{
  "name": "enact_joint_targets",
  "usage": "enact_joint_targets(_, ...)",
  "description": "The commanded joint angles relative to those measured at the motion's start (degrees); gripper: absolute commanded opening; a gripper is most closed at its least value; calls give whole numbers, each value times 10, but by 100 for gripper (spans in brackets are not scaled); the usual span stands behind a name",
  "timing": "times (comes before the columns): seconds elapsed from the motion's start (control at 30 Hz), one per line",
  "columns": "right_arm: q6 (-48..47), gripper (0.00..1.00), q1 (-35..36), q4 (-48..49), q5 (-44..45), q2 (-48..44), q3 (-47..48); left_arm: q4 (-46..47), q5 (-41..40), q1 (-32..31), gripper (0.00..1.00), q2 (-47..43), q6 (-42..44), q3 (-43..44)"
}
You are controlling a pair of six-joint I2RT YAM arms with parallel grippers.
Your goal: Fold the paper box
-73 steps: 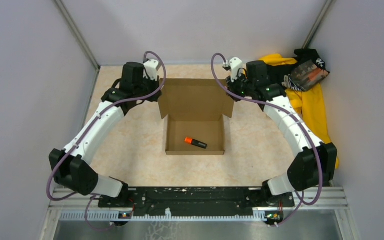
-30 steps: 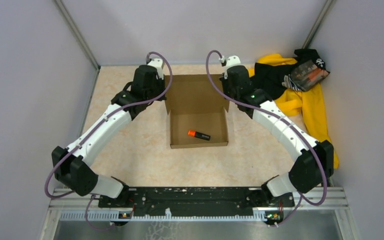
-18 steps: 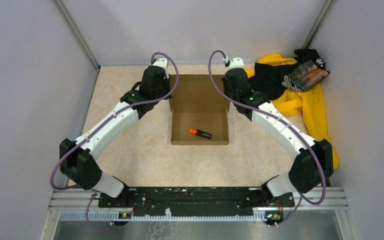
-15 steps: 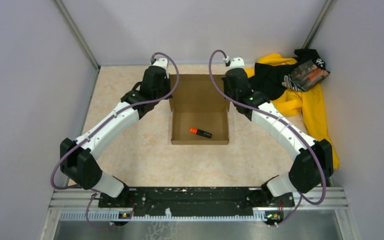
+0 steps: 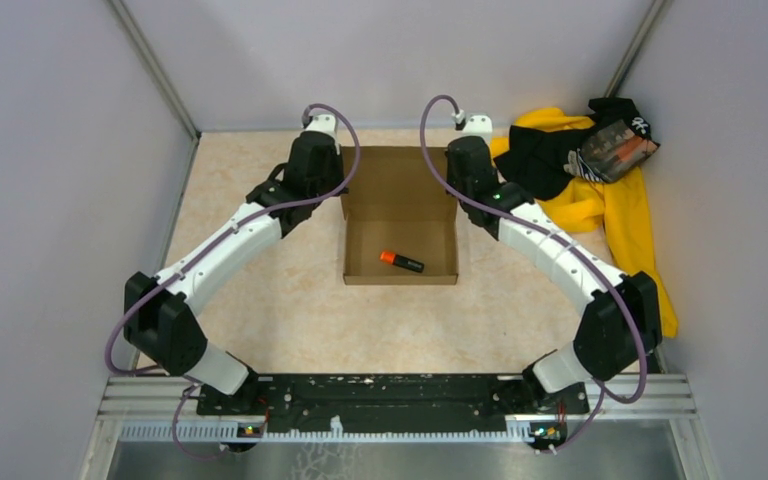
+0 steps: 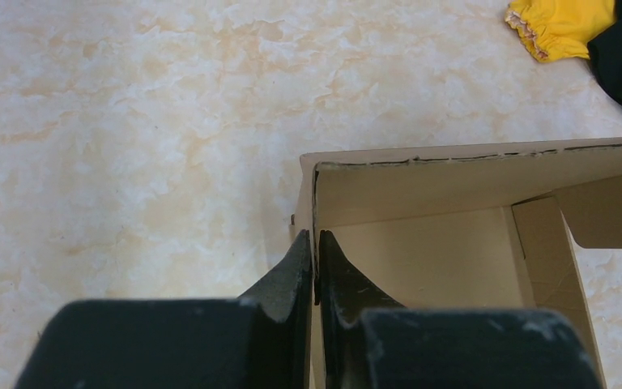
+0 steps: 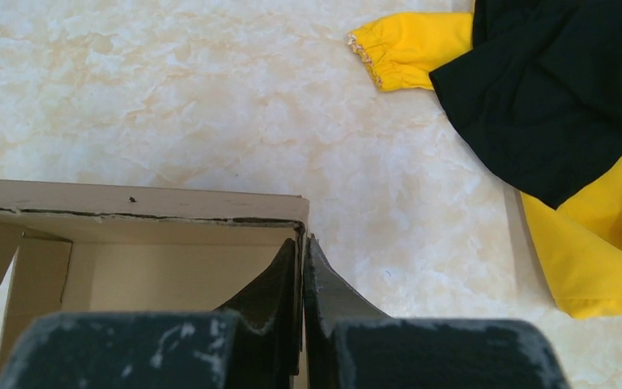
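Note:
The paper box (image 5: 400, 190) is brown cardboard and stands open in the middle of the table, its back panel raised. An orange-and-black marker (image 5: 401, 261) lies inside it near the front. My left gripper (image 5: 342, 190) is at the box's far left corner. In the left wrist view the left gripper (image 6: 317, 237) is shut on the upright left side flap of the box (image 6: 421, 251). My right gripper (image 5: 457, 190) mirrors it at the far right corner. In the right wrist view the right gripper (image 7: 302, 241) is shut on the right side flap of the box (image 7: 146, 267).
A yellow-and-black clothing pile (image 5: 600, 190) lies at the back right, close to the right arm, and its yellow cuff (image 7: 397, 49) reaches toward the box. Grey walls close in the table on three sides. Marbled tabletop (image 5: 260, 300) surrounds the box.
Both grippers have moved inward, bringing the splayed side flaps upright against the box. The box has shifted slightly to the right.

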Motion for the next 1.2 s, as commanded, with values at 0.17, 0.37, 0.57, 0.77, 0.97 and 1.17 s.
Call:
enact_joint_targets(0.17,55,1,19,72,2,5,-10,48,15,-20,8,6,-25,-14)
enact_joint_targets(0.37,64,0,19,95,14,-1,-33,66,6,-22,7,1,-28,-35)
enact_joint_targets(0.57,67,0,19,112,14,-1,-56,81,-1,-27,7,-4,-32,-56)
enact_joint_targets(0.77,67,0,20,128,12,-5,-72,95,-9,-32,7,-18,-35,-77)
enact_joint_targets(0.97,68,0,22,136,17,-9,-85,95,-13,-38,6,-17,-46,-85)
enact_joint_targets(1.17,71,0,24,141,18,-12,-96,95,-21,-49,7,-14,-57,-82)
